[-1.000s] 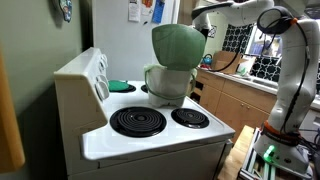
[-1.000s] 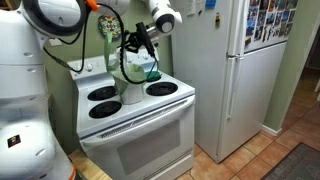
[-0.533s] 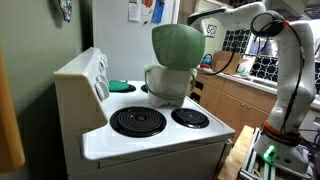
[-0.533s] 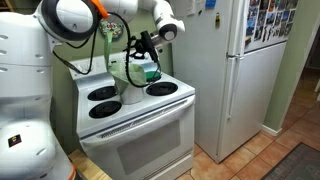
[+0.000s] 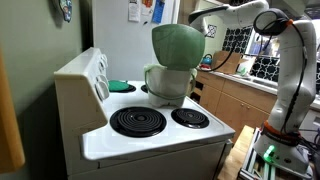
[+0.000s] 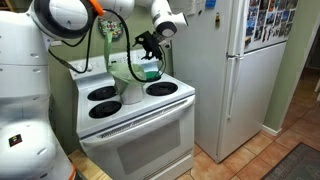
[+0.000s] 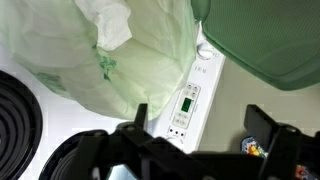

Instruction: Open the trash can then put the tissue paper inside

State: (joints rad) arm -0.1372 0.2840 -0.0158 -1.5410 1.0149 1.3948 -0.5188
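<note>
Wrist view is looking down into the small round trash can [image 7: 150,85] with the silvery-grey tapered body and green rim. Its pale green domed lid [image 7: 265,40] is standing swung open. A pale green plastic liner [image 7: 50,50] is filling the mouth, and a white crumpled piece that looks like the tissue paper [image 7: 110,25] is lying inside on it.

In both exterior views the trash can is staying exactly where it was half a second ago. It is sitting in the middle of the white electric-range desk [image 5: 150,140] between the black coil burners [image 5: 137,121], with the lid still upright.

In an exterior view, the black pincer [image 6: 146,48] has been drifting slightly downward and toward the white refrigerator [image 6: 240,70]. The elbow of the white robot arm [image 6: 60,12] has been swinging the same way.

The arm is reaching in from above, with its forearm running level over the desk and its wrist angling downward. The pincer is hovering beside the open mouth, touching neither rim nor lid. In the wrist view its two dark fingers [image 7: 140,115] are standing spread apart with nothing between them, and only the desk's control panel [image 7: 188,100] and the wall behind it are showing through the gap.

A flat green disc [image 5: 118,86] is lying on the desk just beside the trash can.
</note>
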